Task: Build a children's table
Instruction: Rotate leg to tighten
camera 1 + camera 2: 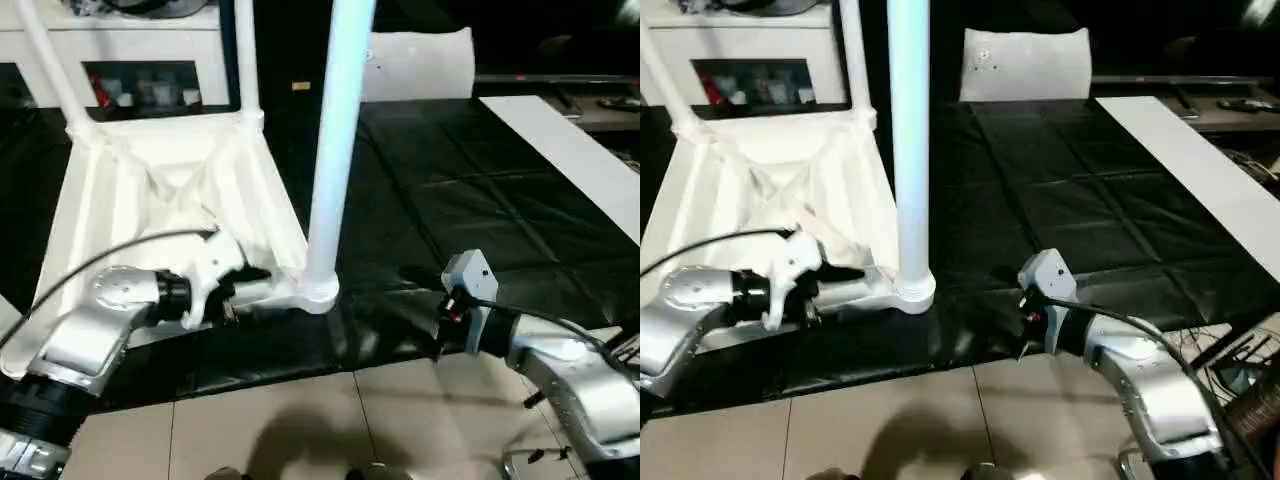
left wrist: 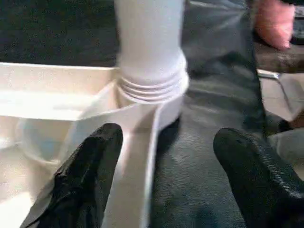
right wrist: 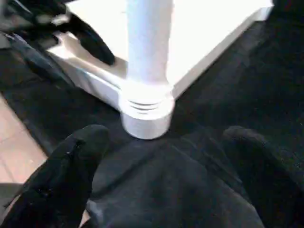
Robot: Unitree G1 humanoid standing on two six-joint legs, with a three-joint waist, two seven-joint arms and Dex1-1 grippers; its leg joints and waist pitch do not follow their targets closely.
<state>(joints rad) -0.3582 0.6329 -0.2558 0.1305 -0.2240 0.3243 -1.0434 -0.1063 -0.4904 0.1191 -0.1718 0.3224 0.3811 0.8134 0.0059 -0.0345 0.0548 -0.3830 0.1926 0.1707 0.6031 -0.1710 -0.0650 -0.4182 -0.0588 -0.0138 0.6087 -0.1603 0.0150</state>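
At left-centre of the frame the upturned children's table [image 1: 150, 200] lies on the black mat [image 1: 450, 200]. The left hand [image 1: 238, 283] straddles its near rim with fingers spread, beside the upright leg [image 1: 335, 150] in the corner socket. Lower right, the right hand [image 3: 161, 190] gapes empty, just apart from it.

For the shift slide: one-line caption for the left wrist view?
Left hand open astride the upturned tabletop's rim, facing a leg standing in its corner socket.
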